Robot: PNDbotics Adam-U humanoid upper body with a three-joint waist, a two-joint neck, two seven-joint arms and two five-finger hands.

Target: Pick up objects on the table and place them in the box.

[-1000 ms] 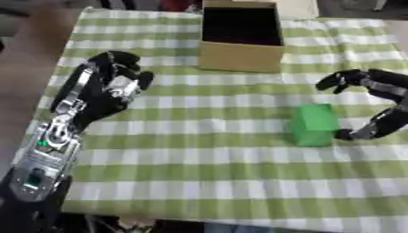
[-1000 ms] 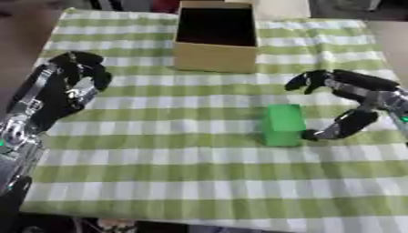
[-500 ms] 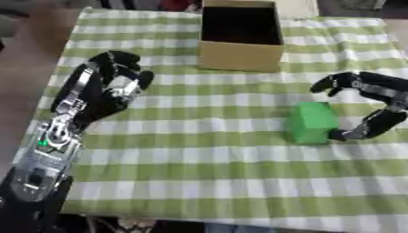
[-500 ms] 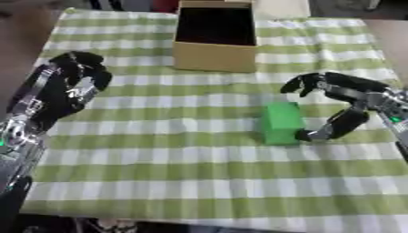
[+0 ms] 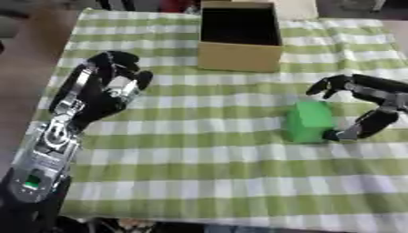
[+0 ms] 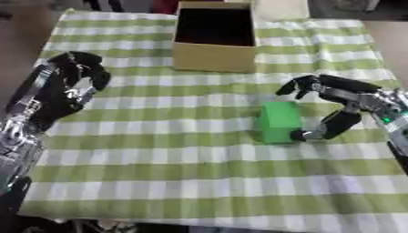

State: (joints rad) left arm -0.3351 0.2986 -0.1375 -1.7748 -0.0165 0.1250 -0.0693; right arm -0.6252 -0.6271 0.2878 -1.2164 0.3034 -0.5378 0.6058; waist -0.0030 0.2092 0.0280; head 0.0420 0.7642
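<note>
The robot's right hand (image 6: 339,107) reaches in from the right with its fingers (image 6: 296,86) arched wide and its thumb low beside a green block (image 6: 279,122); the thumb tip sits right at the block's near right corner, though whether it touches cannot be told; the fingers hang just above and beyond the block's far edge, gripping nothing yet. The block stands on the green-and-white checked tablecloth (image 5: 199,182), right of centre, well apart from the open cardboard box (image 5: 239,36) at the far middle of the table; the box's inside looks dark and nothing can be made out in it. The left hand (image 5: 108,91) hangs above the cloth on the far left, fingers curled over and holding nothing.

By the look of things the job is barely begun: the one visible object, the block, is still on the table; the grasp, the lift, the carry to the box and the release are all left to do.

Against the picture of a second ago, the right hand has closed in on the block, its fingers nearer the top and its thumb tighter to the corner; the block has shifted slightly left and away; the box and the left hand are as they were.
</note>
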